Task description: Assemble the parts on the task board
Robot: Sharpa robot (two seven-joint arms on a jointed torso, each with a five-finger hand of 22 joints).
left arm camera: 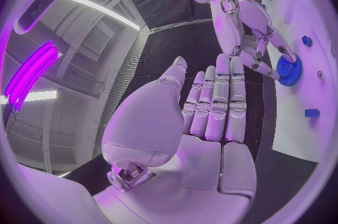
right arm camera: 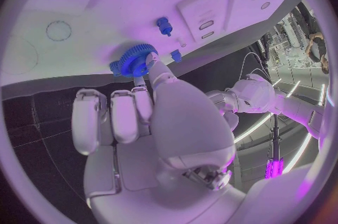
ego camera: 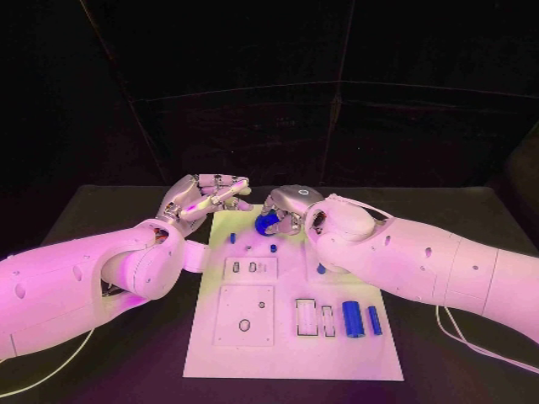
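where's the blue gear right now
The blue gear sits at the far end of the task board in the head view, under the right robot hand, whose fingertips touch it.

Blue gear (ego camera: 269,222) at far end of white task board (ego camera: 209,353); blue cylinders (ego camera: 354,319) near edge.

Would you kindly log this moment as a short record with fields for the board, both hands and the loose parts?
board: white rectangular task board on the black table
right robot hand: fingers on the blue toothed gear at the board's far end
left robot hand: open, holds nothing, beside the board's far corner
loose parts: two blue cylinders lying near the board's right edge
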